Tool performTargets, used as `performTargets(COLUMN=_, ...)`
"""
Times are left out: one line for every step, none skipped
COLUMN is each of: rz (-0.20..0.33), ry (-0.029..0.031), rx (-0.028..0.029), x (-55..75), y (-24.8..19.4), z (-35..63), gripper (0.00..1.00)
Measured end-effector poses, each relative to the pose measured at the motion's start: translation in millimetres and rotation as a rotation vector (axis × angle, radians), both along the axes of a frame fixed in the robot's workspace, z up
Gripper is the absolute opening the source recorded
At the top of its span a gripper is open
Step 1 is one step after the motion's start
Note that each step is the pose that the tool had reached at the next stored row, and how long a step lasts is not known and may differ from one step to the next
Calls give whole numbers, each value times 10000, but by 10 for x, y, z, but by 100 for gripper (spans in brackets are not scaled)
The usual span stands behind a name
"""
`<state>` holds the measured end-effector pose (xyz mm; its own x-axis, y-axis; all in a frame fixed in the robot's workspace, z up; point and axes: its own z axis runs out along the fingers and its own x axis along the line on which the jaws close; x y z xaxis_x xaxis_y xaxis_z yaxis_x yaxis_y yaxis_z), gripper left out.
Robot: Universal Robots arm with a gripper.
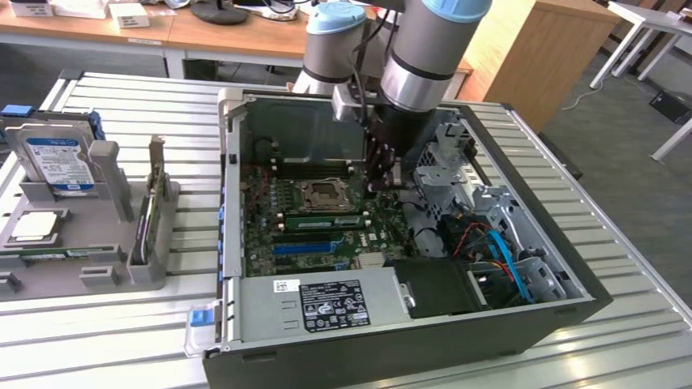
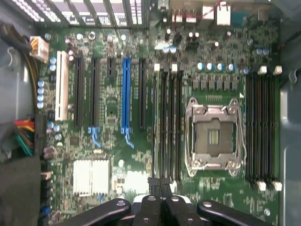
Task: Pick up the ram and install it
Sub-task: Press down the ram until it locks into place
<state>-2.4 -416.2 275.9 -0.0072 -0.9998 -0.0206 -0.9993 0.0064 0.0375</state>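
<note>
Jaws: you see the gripper (image 2: 160,182) with its jaws pressed together, and nothing is caught between them.
Gripper place: it hangs low inside the open computer case (image 1: 229,203), just over the motherboard (image 1: 265,235) and beside the CPU socket (image 1: 324,194). In the wrist view its tips are over one end of the memory slots (image 2: 167,127).
Ram: the ram (image 1: 324,220) stands on its edge in a slot between the CPU socket and the blue slot (image 1: 308,247), so it looks already put into the board. You cannot tell if the latches at its ends are fully closed.
Why the jaws are closed: in my judgement, closed jaws make one narrow tip. This is good for pressing on the thin top edge of the stick without touching the neighbour slots.
Why the case lies flat: it lies on its side on the bench (image 1: 638,324), so the board faces up and the arm (image 1: 416,57) can come straight down.
Holder: at the exterior view's left, the grey holder (image 1: 97,267) keeps the hard drive (image 1: 54,158) and the card with metal bracket (image 1: 151,194) standing up. I think this is so each part is easy to take from above. Both are well apart from the gripper.
Progress: you are at the seating of the ram, as I judge it.
</note>
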Motion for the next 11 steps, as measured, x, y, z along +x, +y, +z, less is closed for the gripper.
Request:
performTargets(rz=0, ry=0, rx=1, x=25, y=0, z=0, gripper=11)
performTargets(rz=0, ry=0, rx=1, x=44, y=1, z=0, gripper=11)
performTargets(rz=1, ry=0, rx=1, x=47, y=0, z=0, gripper=11)
performTargets(rz=1, ry=1, rx=1, x=47, y=1, z=0, gripper=11)
performTargets(rz=0, ry=0, rx=1, x=47, y=0, z=0, gripper=11)
performTargets(rz=0, ry=0, rx=0, x=47, y=0, z=0, gripper=11)
performTargets(rz=0, ry=0, rx=0, x=47, y=0, z=0, gripper=11)
performTargets(rz=0, ry=0, rx=1, x=47, y=0, z=-35, gripper=11)
performTargets(rz=1, ry=1, rx=-1, x=47, y=0, z=-104, gripper=11)
performTargets(rz=1, ry=1, rx=0, x=47, y=0, z=-117, gripper=11)
performTargets(rz=0, ry=0, rx=0, x=47, y=0, z=-127, gripper=11)
